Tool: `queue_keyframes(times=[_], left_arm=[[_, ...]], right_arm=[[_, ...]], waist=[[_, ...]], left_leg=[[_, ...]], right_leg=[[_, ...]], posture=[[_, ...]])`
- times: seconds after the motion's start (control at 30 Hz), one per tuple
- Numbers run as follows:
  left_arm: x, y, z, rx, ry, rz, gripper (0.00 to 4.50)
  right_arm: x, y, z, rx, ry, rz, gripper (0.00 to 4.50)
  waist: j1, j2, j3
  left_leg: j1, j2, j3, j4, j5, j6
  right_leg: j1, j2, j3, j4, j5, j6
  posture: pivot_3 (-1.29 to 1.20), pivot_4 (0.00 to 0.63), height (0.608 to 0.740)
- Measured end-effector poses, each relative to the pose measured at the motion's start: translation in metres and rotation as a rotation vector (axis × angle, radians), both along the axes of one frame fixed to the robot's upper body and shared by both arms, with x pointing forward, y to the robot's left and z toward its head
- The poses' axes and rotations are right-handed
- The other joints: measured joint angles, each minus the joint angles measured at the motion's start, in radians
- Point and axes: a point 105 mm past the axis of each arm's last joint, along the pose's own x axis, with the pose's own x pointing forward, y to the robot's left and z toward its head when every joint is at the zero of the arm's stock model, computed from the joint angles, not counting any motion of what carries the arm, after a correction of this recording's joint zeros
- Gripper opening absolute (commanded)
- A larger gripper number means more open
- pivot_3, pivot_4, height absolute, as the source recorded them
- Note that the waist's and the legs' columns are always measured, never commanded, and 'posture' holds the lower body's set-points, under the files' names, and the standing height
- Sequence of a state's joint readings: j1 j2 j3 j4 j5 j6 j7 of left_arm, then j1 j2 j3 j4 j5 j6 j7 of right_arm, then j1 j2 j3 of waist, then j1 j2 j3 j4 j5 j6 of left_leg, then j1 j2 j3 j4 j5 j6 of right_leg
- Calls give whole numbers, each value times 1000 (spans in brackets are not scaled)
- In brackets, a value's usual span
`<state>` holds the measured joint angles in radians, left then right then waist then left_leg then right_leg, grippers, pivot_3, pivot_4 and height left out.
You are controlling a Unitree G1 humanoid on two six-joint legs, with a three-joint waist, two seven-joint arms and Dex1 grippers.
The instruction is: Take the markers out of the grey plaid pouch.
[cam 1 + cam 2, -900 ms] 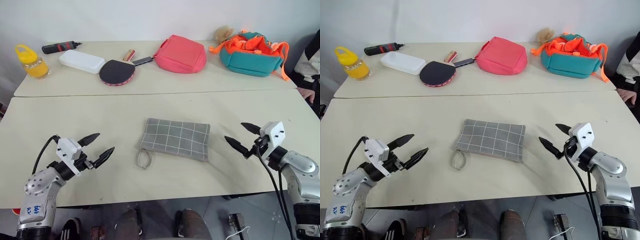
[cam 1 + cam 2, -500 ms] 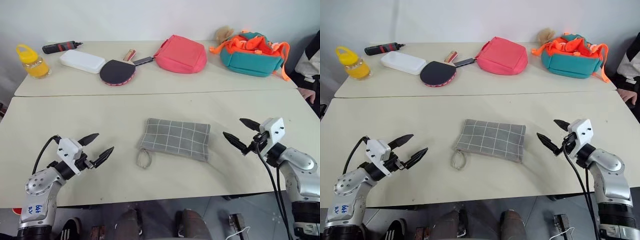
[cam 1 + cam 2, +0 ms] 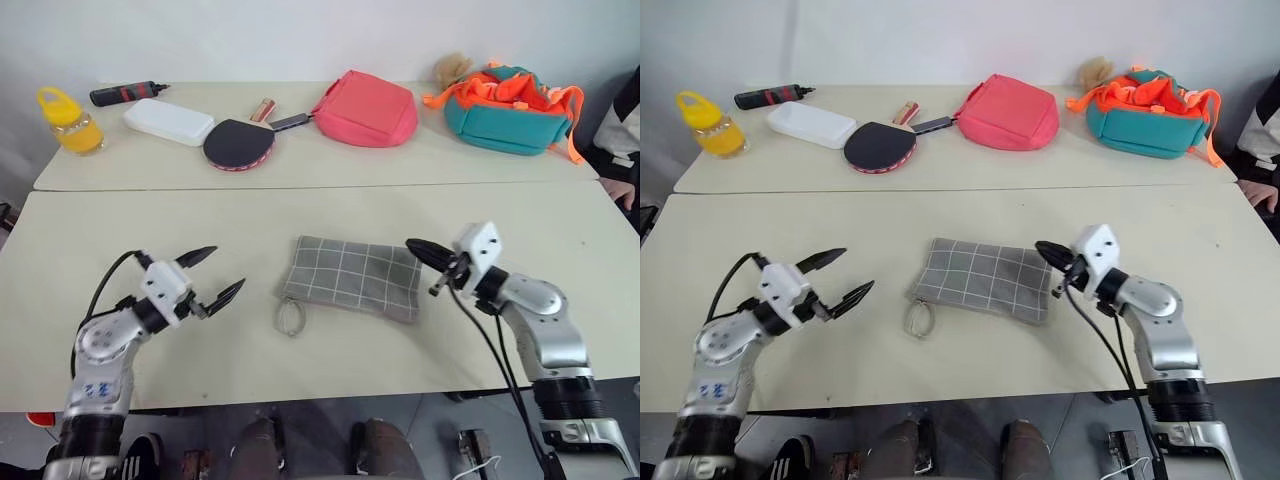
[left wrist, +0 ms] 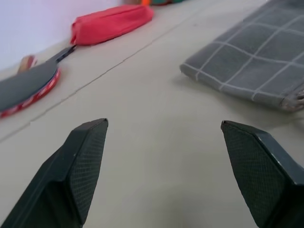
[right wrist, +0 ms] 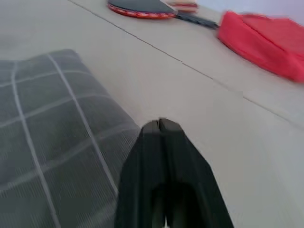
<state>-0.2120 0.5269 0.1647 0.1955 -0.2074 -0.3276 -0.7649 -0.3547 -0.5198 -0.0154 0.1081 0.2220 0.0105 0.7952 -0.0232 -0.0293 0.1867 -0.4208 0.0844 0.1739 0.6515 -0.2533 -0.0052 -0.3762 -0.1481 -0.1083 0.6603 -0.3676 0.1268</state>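
A pale wall backs two cream counters (image 3: 300, 215) set edge to edge, the seam between them running across the scene. On the far counter, toward the robot's right, sits a teal and orange bag (image 3: 505, 105), and left of it a pink pouch (image 3: 365, 107). Further left lie a black table-tennis paddle (image 3: 238, 144) with its handle pointing at the pink pouch, a flat white case (image 3: 168, 121), a yellow bottle (image 3: 68, 122) near the left end, and a thick black marker with a red band (image 3: 125, 93) behind the case. A small red and tan object (image 3: 264, 107) lies between the paddle and the pink pouch; what it is cannot be told.

On the near counter the grey plaid pouch (image 3: 352, 277) lies flat near the middle, its small loop strap (image 3: 290, 318) trailing from the corner nearest the robot's left. Its zip state cannot be made out, and no pens can be seen.

The right hand (image 3: 424, 250) is clenched, its two black fingers pressed together, its tip over the pouch's right end; whether it touches the fabric cannot be told. The left hand (image 3: 212, 277) stands released, fingers spread wide, apart from the pouch on its left side, with nothing between them.

At the far right edge a person's hand (image 3: 620, 190) rests at the counter.
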Motion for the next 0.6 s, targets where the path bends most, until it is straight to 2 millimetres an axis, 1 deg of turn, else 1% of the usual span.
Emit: queue_keyframes(times=[0.07,0.13,0.23,0.3,0.4,0.53,0.6], left_arm=[[9,-11,3,47,-40,-37,4044],[16,-19,3,87,-65,-74,4044],[22,-28,0,137,-80,-121,4044],[22,-33,-6,172,-81,-161,4044],[26,-42,-13,200,-78,-208,4044],[33,-74,-11,211,-126,-304,4044],[37,-85,-9,221,-149,-337,4044]], right_arm=[[3,1,-15,-62,22,-8,12],[4,-2,-25,-97,37,-25,12],[6,-5,-25,-127,21,-33,12],[5,-5,-25,-164,-2,-25,12],[3,-3,-25,-175,-14,-14,12],[3,3,-26,-190,-28,5,12],[3,3,-27,-192,-27,9,12]], waist=[[1,0,0],[-3,0,0],[-7,0,0],[-8,0,0],[-5,0,0],[-2,0,0],[-3,0,0]], left_leg=[[-1,0,1,0,0,0],[0,0,1,0,0,0],[0,0,1,-1,0,-1],[0,1,1,-1,1,-1],[0,1,1,0,1,-1],[-1,0,3,3,1,0],[-1,0,3,3,1,0]], right_leg=[[0,0,-1,-1,0,0],[0,0,0,0,0,1],[-1,1,-1,0,0,1],[-1,1,-1,0,0,1],[0,1,-1,0,0,1],[1,1,-1,0,0,1],[1,1,-1,0,0,1]], posture=[[0,150,740],[0,150,740],[0,150,740],[0,150,740],[0,150,740],[0,150,740],[0,150,740]])
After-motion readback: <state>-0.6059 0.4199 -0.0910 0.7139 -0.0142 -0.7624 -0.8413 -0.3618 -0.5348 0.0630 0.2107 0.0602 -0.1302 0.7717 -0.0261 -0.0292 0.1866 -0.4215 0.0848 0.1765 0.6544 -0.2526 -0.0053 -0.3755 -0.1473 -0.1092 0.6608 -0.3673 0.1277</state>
